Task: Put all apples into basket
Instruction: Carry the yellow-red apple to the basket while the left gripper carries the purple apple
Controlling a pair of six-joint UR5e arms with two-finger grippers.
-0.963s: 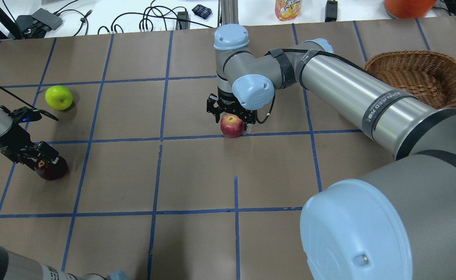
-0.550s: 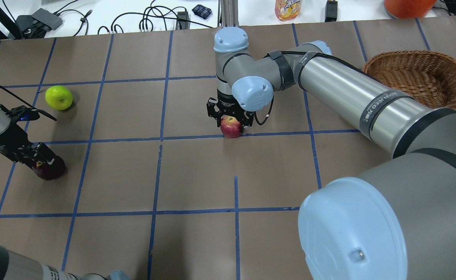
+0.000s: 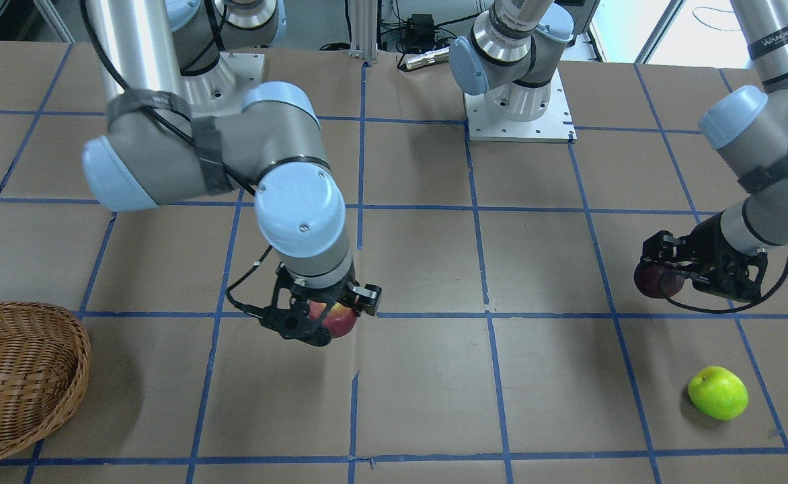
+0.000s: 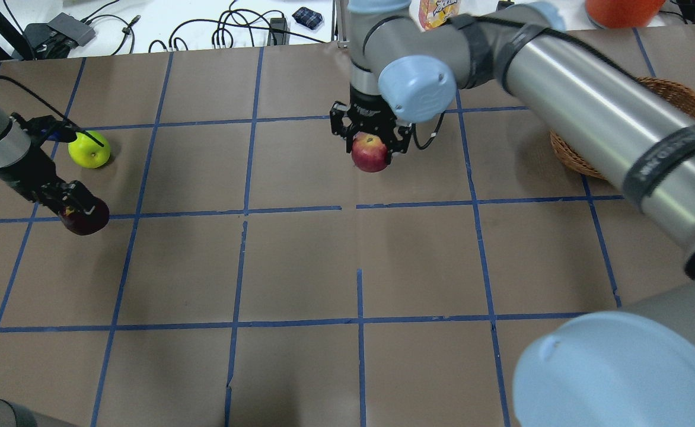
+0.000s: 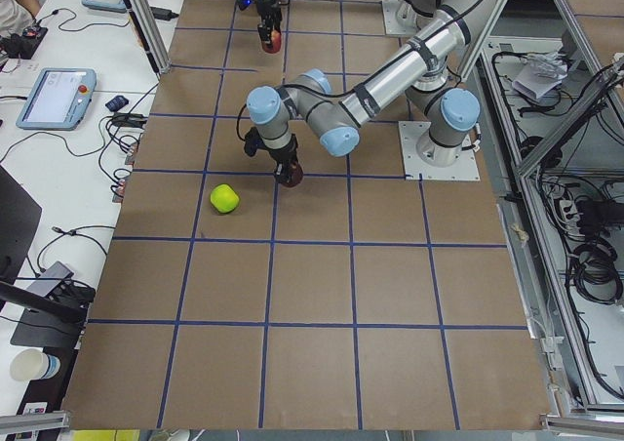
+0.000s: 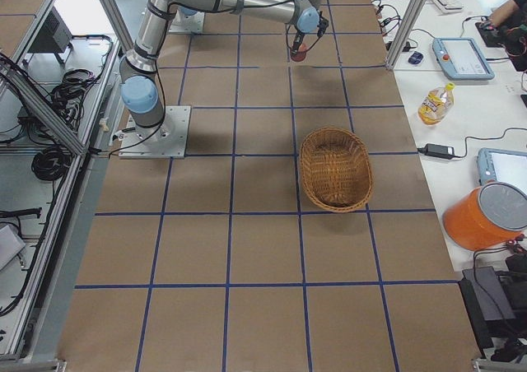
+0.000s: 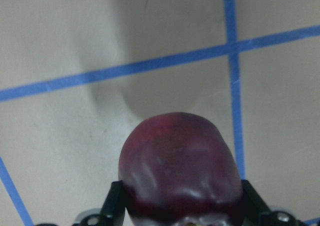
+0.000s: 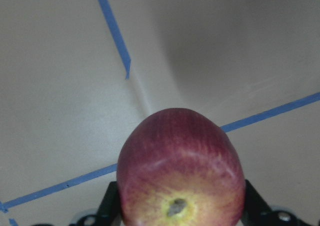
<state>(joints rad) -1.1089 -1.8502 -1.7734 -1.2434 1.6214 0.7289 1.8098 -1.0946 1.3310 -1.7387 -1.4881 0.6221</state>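
Carrying now: I have both arms loaded, with two apples up off the desk.
Left gripper [image 4: 73, 204]: pinching the maroon apple [image 4: 86, 220] across its middle, near the desk's left edge; its shadow sits apart from it, so I read it as lifted.
Green apple [image 4: 89, 149]: loose on the desk just beyond, by the left edge, ungripped.
Right gripper [image 4: 371, 141]: clamped on the red apple [image 4: 370, 155], mid-desk, above the surface.
Basket [image 4: 685, 101]: near the desk's right edge, no apple in it yet.
Handling: I judge the apples firm, round and waxy-slick; grip at the widest girth and squeeze moderately to avoid bruising.
Since a second ago: both gripped apples sat on the desk; now they are raised, and the red one has shifted toward the far edge.
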